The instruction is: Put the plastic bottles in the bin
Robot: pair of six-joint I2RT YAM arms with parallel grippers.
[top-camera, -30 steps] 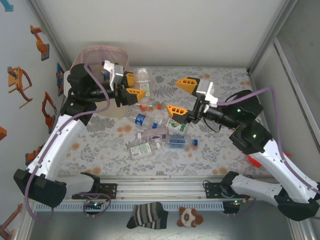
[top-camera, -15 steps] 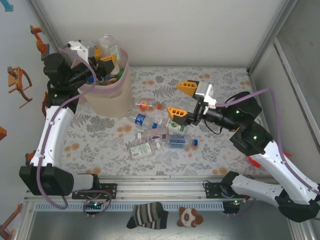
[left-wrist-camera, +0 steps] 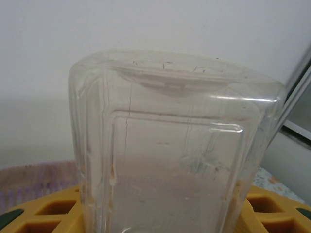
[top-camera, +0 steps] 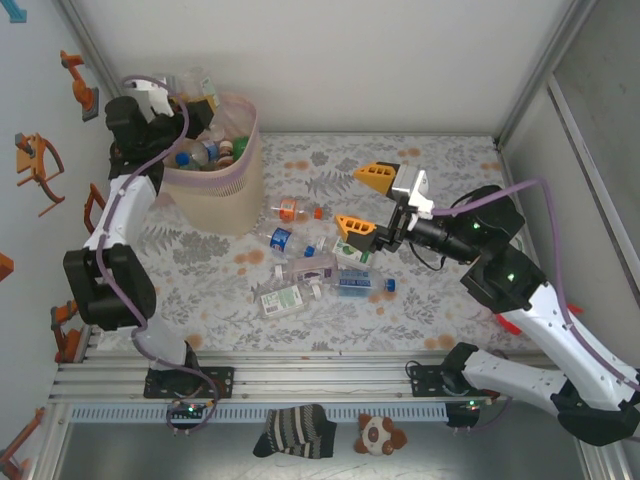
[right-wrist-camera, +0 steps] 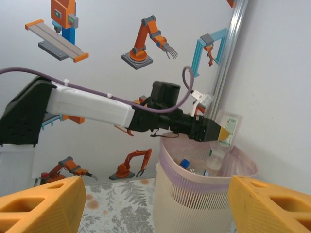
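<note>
One clear bottle [left-wrist-camera: 170,145] is clamped between the yellow fingers [left-wrist-camera: 51,216] of the left gripper [top-camera: 190,98], held just above the rim of the bin [top-camera: 215,200]; the bin stands at the far left corner of the table [top-camera: 450,160] and holds several bottles [top-camera: 205,152]; to its right, a loose cluster of bottles [top-camera: 305,270] lies mid-table; the right gripper [top-camera: 350,197] hovers over that cluster, jaws spread wide, holding nothing.

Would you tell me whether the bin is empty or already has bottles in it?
Not empty: several plastic bottles show inside the bin, heaped close to its rim.
</note>
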